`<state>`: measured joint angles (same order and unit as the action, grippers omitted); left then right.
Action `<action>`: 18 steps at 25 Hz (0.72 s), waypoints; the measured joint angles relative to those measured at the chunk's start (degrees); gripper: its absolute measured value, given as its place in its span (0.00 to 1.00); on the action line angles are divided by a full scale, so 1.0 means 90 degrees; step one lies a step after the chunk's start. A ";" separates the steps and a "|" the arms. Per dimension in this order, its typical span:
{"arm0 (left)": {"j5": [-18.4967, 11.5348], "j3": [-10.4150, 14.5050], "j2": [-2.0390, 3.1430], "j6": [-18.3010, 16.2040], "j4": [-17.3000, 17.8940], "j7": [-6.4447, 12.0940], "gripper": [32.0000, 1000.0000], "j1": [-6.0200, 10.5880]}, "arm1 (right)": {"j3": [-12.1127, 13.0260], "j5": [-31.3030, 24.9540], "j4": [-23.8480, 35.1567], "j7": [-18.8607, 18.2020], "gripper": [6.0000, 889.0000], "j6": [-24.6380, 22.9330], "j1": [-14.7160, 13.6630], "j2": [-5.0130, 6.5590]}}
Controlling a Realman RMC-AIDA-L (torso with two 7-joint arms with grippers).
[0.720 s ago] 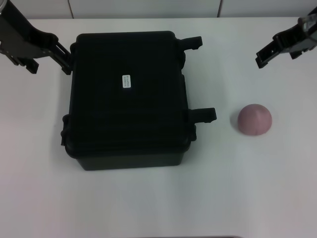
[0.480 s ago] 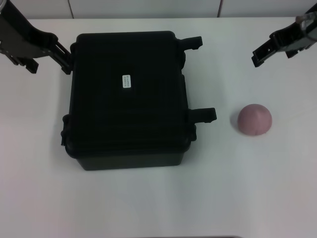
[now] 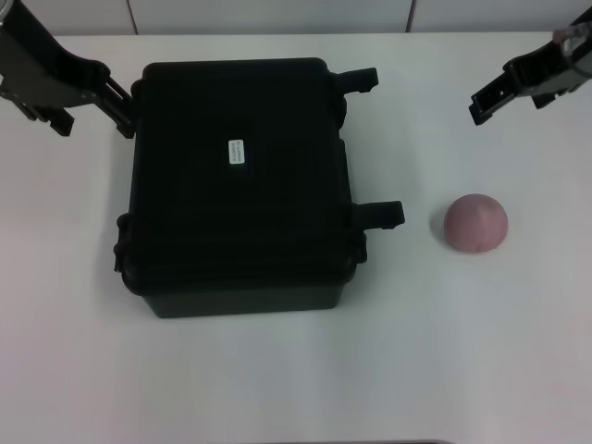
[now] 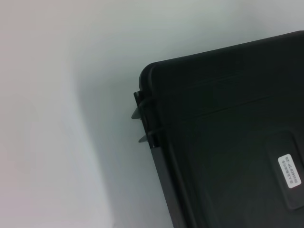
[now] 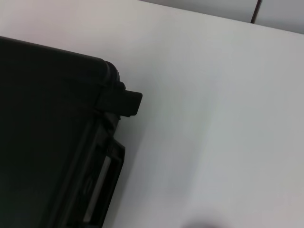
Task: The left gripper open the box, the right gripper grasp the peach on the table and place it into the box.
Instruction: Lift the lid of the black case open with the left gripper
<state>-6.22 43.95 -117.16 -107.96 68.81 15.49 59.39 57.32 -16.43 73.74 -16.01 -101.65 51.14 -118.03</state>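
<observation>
The box (image 3: 240,185) lies shut on the white table, left of centre in the head view, with a white label (image 3: 236,151) on its ribbed lid and two latches (image 3: 379,215) on its right side. The peach (image 3: 476,224) rests on the table to the right of the box, untouched. My left gripper (image 3: 92,126) hovers open at the box's far left corner. My right gripper (image 3: 477,105) hangs open at the far right, beyond the peach. The left wrist view shows a lid corner of the box (image 4: 223,137); the right wrist view shows a latch (image 5: 121,101).
The white table (image 3: 277,370) stretches in front of the box and around the peach. A tiled wall runs behind the table's far edge (image 3: 277,35).
My right gripper has shifted slightly to the left and farther back. The left gripper, the box and the peach have stayed put.
</observation>
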 joint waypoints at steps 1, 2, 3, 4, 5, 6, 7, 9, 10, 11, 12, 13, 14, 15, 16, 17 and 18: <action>-0.0034 0.0003 0.0000 -0.0013 0.0004 0.0036 0.81 0.0011 | 0.0003 -0.0001 0.0000 -0.0004 0.96 0.0010 -0.0002 0.0000; -0.0101 0.0005 0.0000 -0.0032 0.0023 0.0083 0.81 0.0018 | 0.0010 -0.0002 0.0000 -0.0017 0.96 0.0028 -0.0009 0.0000; -0.0101 0.0005 0.0000 -0.0032 0.0023 0.0083 0.81 0.0018 | 0.0014 -0.0002 -0.0001 -0.0038 0.96 0.0050 -0.0018 0.0000; -0.0182 0.0012 -0.0001 -0.0056 0.0037 0.0136 0.81 0.0024 | 0.0012 0.0000 0.0004 -0.0067 0.96 0.0078 -0.0031 -0.0001; -0.0574 0.0058 -0.0001 -0.0111 0.0072 0.0352 0.81 0.0028 | 0.0007 -0.0001 0.0017 -0.0096 0.96 0.0099 -0.0042 -0.0003; -0.0699 0.0096 -0.0002 -0.0120 0.0081 0.0408 0.81 0.0026 | 0.0001 -0.0002 0.0031 -0.0126 0.96 0.0120 -0.0054 -0.0005; -0.0884 0.0170 -0.0002 -0.0121 0.0102 0.0473 0.81 0.0015 | -0.0004 0.0000 0.0039 -0.0144 0.96 0.0130 -0.0072 -0.0006; -0.1352 0.0441 0.0001 -0.0111 0.0201 0.0619 0.81 -0.0030 | -0.0021 -0.0004 0.0049 -0.0185 0.96 0.0157 -0.0102 -0.0004; -0.1607 0.0647 0.0002 -0.0097 0.0314 0.0723 0.81 -0.0056 | -0.0029 -0.0007 0.0045 -0.0207 0.96 0.0184 -0.0113 -0.0001; -0.1785 0.0818 0.0002 -0.0080 0.0419 0.0808 0.81 -0.0069 | -0.0038 -0.0009 0.0030 -0.0232 0.96 0.0211 -0.0122 -0.0001; -0.1932 0.0980 0.0002 -0.0073 0.0534 0.0910 0.81 -0.0080 | -0.0046 -0.0009 0.0016 -0.0260 0.96 0.0239 -0.0132 0.0000; -0.2084 0.1171 0.0002 -0.0063 0.0668 0.1016 0.81 -0.0086 | -0.0052 -0.0024 0.0008 -0.0286 0.96 0.0261 -0.0143 0.0000; -0.2220 0.1365 0.0002 -0.0055 0.0814 0.1115 0.81 -0.0090 | -0.0059 -0.0048 0.0003 -0.0309 0.96 0.0284 -0.0159 0.0000; -0.2358 0.1555 0.0002 -0.0046 0.0927 0.1194 0.81 -0.0092 | -0.0059 -0.0112 0.0003 -0.0328 0.96 0.0302 -0.0178 0.0001; -0.2494 0.1734 0.0000 -0.0036 0.1022 0.1259 0.81 -0.0094 | -0.0060 -0.0194 0.0000 -0.0341 0.96 0.0318 -0.0194 0.0002; -0.2608 0.1918 -0.0001 -0.0017 0.1091 0.1302 0.81 -0.0094 | -0.0059 -0.0290 -0.0005 -0.0343 0.96 0.0331 -0.0209 0.0004; -0.2714 0.2146 -0.0002 0.0016 0.1155 0.1358 0.81 -0.0095 | -0.0058 -0.0347 -0.0017 -0.0348 0.96 0.0347 -0.0222 0.0007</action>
<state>-30.65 63.26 -117.17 -107.82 79.21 27.71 58.54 56.80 -19.55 73.59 -19.15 -98.53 49.15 -117.97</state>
